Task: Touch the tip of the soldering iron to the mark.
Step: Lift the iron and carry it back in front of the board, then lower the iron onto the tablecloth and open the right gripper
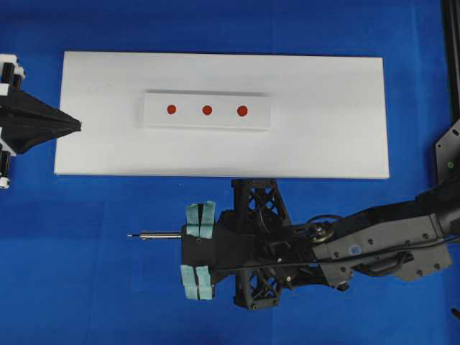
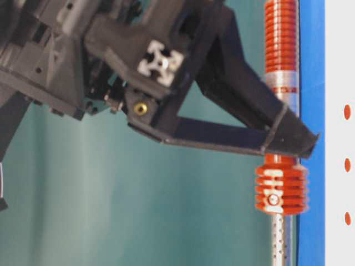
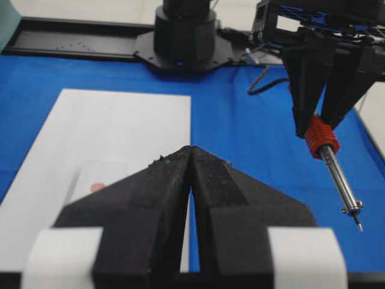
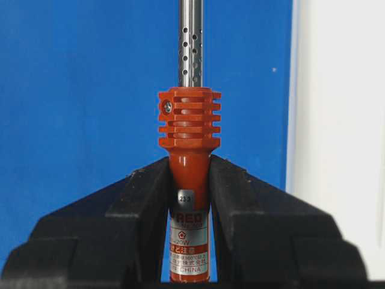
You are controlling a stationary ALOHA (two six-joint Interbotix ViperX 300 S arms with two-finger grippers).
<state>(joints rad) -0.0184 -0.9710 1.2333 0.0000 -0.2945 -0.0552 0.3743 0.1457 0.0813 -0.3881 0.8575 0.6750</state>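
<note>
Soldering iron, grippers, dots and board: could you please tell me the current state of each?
soldering iron: clamped by the handle, off the board, tip touching nothing.
right gripper: shut on the soldering iron.
left gripper: shut, holding nothing.
mark: untouched.
white block: flat on the white board.

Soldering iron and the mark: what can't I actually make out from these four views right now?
- Soldering iron: the tip is cut off by the top edge in the right wrist view and by the bottom edge at table level; overhead, the right gripper covers the handle.
- The mark: absent from the right wrist view; in the left wrist view the left gripper hides that stretch of the white block.
- Tip height above the blue cloth: cannot tell.
</note>
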